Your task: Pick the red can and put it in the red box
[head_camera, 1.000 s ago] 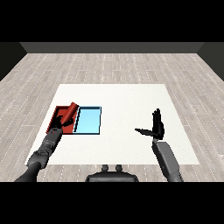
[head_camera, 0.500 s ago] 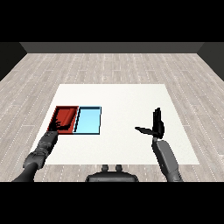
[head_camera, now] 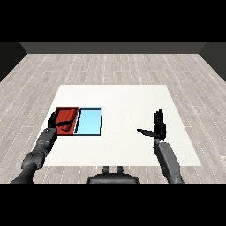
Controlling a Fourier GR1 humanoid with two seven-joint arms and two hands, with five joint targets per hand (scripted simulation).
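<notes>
Fingers first: on the right hand point(head_camera: 159, 128) they stand straight up, thumb stuck out to the left, nothing in them. It hovers over bare white table point(head_camera: 123, 97) on the right side, well apart from both trays.

Over on the left, the left hand point(head_camera: 54, 123) sits at the near-left edge of the red tray point(head_camera: 69, 114), and a dark part of it reaches across the tray's near portion. Whether that hand is open or closed on anything, I cannot tell from here. And the red can? I can pick it out. It is lying in that tray, red against the red and partly hidden by the hand.

My read: this is the placing end of the job. To do it well, the can should stay lying on the tray floor, inside the rim, and the hand should then lift straight up rather than drag sideways.

Watch the edges. The light blue tray point(head_camera: 89, 121) touches the red one on its right, so any drift that way lands in the wrong tray. The table's left edge is close by. The open room lies far of the trays and across the wide middle.
</notes>
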